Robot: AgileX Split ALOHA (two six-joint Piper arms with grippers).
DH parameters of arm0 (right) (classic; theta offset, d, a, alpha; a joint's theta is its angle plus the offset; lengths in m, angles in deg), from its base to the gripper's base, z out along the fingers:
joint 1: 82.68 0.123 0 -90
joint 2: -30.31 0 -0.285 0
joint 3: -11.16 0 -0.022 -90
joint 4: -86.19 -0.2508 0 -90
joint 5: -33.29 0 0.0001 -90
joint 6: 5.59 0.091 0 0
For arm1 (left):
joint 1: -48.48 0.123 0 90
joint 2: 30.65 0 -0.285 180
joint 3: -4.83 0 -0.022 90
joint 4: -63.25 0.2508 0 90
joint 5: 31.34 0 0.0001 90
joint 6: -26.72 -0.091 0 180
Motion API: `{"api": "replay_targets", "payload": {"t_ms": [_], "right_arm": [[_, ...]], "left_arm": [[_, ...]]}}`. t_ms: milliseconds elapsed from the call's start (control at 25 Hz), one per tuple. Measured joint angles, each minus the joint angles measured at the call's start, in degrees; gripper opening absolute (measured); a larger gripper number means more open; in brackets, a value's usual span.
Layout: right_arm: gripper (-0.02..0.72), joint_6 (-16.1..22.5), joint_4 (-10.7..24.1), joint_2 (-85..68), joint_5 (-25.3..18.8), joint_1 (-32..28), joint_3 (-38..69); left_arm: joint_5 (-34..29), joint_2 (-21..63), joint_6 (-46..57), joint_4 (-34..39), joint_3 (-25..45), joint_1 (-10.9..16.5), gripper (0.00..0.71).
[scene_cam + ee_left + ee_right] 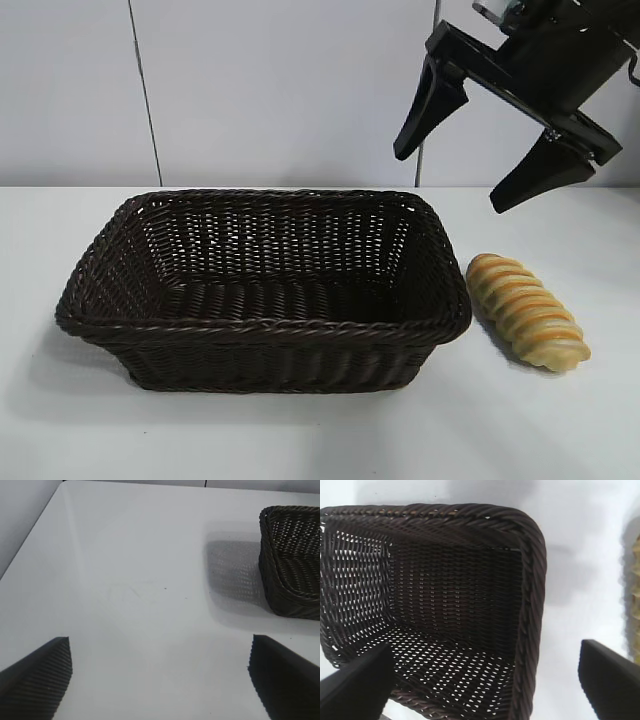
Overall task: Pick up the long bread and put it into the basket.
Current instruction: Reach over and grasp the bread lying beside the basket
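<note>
Bread [527,311] lies flat on the bench [560,420], toward its front right corner, just beside the basket [262,288] at its right wall, and the basket's empty. My right end effector [470,150] hangs spread, high over the gap between them, holding nothing. Loaf looks light, ridged, maybe squashy or a stiff dummy; I'd pinch it across the middle, gently. My left end effector [160,677] is spread over bare bench off the basket's other end.

The right gripper [485,680], its fingers [355,685] spread wide, hangs above the dark woven basket [532,580] on the white table [580,555], with the long bread [635,605] at the frame's edge.
</note>
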Motion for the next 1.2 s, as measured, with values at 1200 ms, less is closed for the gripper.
{"api": "replay_targets", "payload": {"t_ms": [1200], "right_arm": [[0.65,13.0,20.0,17.6,5.4,0.0,-0.4]], "left_arm": [[0.0,0.0,0.1,0.0,0.0,0.0,0.694]]}}
